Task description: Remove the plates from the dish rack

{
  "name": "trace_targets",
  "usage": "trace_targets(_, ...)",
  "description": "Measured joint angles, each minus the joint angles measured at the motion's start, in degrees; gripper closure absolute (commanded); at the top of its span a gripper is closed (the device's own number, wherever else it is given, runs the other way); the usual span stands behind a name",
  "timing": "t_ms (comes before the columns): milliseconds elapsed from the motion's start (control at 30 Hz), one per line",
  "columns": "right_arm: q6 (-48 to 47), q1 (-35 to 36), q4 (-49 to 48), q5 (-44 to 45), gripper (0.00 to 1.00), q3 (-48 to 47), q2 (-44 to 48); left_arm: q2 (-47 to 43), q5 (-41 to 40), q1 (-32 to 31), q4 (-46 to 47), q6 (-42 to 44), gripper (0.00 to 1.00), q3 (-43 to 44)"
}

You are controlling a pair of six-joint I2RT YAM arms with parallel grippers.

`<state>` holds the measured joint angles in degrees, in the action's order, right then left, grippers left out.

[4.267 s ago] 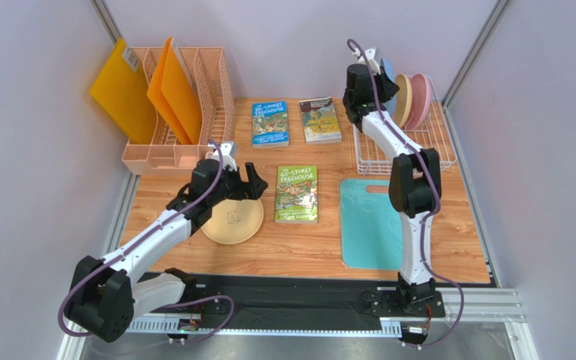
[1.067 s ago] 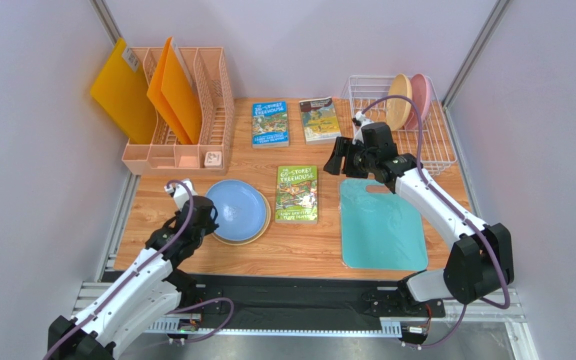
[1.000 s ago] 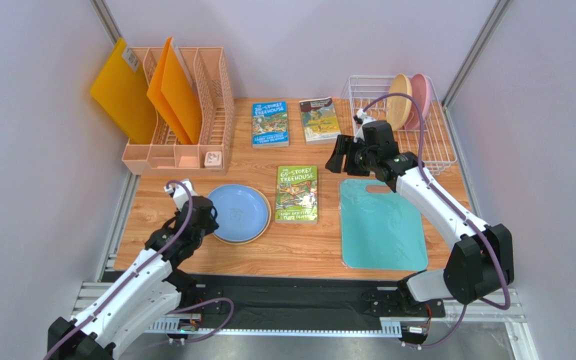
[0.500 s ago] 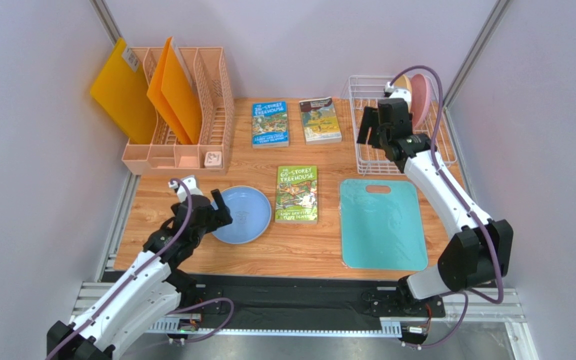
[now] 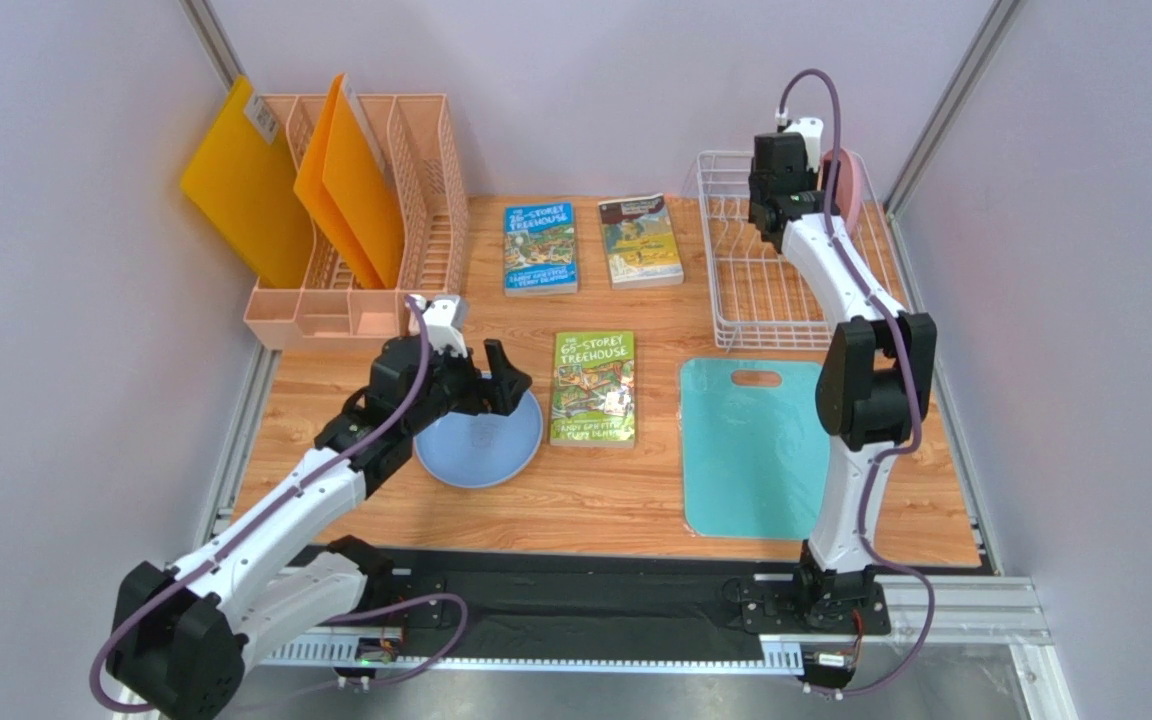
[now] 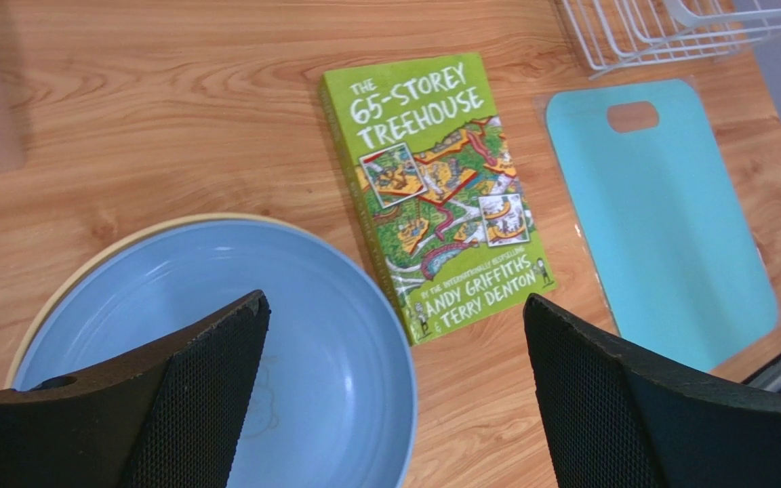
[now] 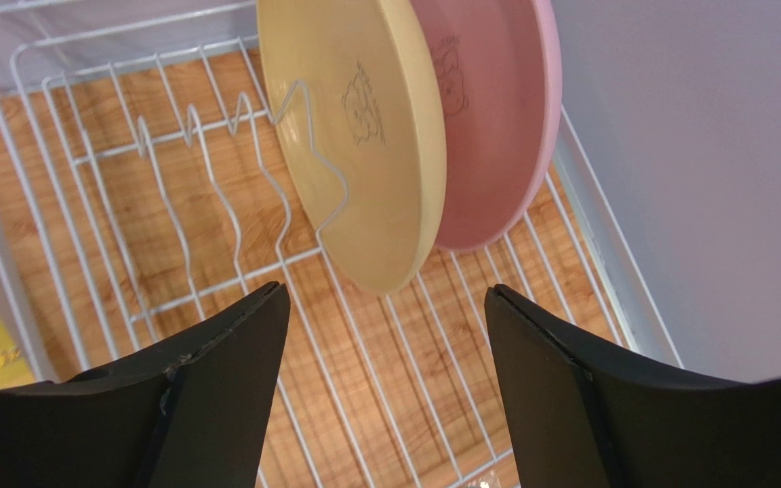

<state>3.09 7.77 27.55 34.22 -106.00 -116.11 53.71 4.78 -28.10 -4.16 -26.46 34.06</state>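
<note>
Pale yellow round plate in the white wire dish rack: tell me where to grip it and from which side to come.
Probably its upper rim, from above, with the right gripper astride the edge. The pale yellow round plate stands on edge in the white wire dish rack, a wire divider against one face and the pink plate close behind the other.

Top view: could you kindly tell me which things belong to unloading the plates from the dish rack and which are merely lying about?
Job in hand: dish rack, pale yellow plate and pink plate standing in it, blue plate stacked on tan plate.
Lying about: green book, blue book, third book, teal cutting board, peach file organizer, orange folders.
</note>
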Motion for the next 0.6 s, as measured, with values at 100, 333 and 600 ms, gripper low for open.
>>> trace_targets(100,-2.7,-0.8,-0.1,1.2,0.28,-4.9,-4.0,2.5,2.1,0.0,2.6,0.9,0.01,0.3)
trace_targets(333,-7.0,-1.8,-0.5,3.2,0.49,-10.6,-9.3,8.3,4.4,0.0,5.0,1.9,0.07,0.3)
trace_targets(600,-8.4,-3.3,-0.4,3.2,0.64,-10.7,-11.3,11.0,5.3,0.0,6.0,2.4,0.05,1.3)
